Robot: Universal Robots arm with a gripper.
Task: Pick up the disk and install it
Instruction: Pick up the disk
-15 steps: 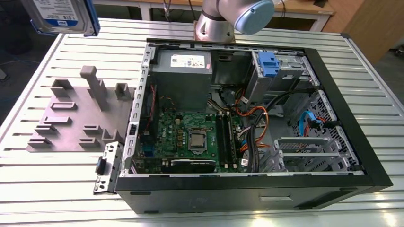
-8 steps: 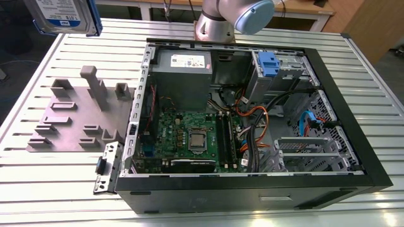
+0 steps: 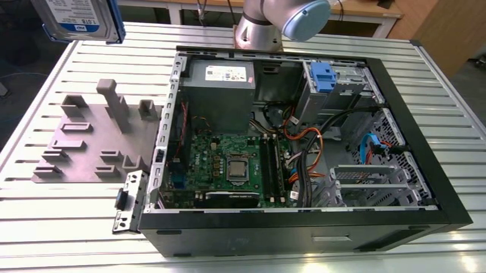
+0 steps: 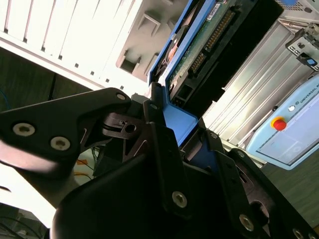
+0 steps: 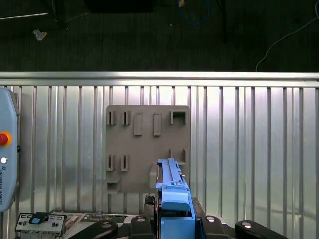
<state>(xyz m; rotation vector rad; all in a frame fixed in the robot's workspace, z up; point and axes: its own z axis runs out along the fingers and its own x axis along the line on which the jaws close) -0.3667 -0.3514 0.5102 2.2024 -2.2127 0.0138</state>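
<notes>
Black pincer (image 4: 177,119) clamped on one flat silver-metal disk with blue plastic rails (image 3: 79,20).
One slotted grey fixture plate (image 3: 83,145) on the slatted metal surface (image 3: 45,210).

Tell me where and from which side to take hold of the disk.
Grip the disk at its blue-framed short end, coming in along its length from above. It is flat and thin, so a clamp on that end gets parallel sides; the gripper holds it so now, hanging upright above the slatted table.
</notes>
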